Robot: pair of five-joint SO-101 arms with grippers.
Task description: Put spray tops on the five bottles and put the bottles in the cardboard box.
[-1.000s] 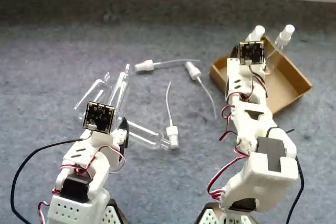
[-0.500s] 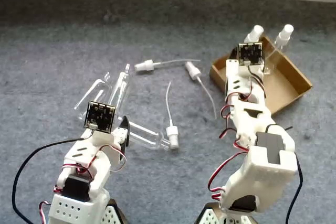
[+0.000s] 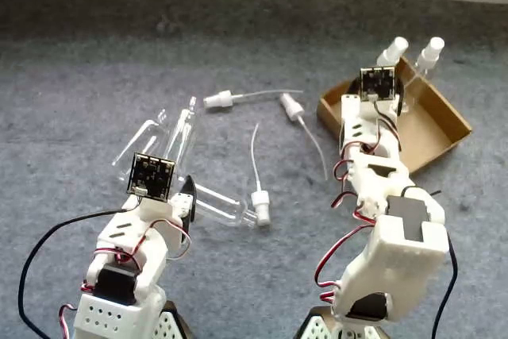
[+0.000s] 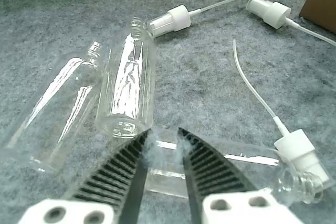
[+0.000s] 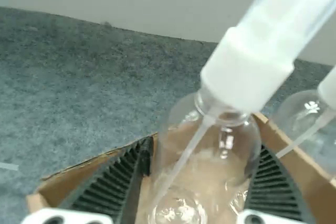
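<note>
Risk: the capped bottle sits tilted in the cardboard box, upper right of the high view. Released like this, it could topple onto the 2nd capped bottle just beside it (both are tall and narrow). The right gripper is opening around its body, jaws wide. At lower left, the left gripper holds nothing, jaws barely apart over a lying bottle.

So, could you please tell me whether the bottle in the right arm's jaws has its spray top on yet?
On: the white spray top caps the bottle, its tube running down inside.
</note>
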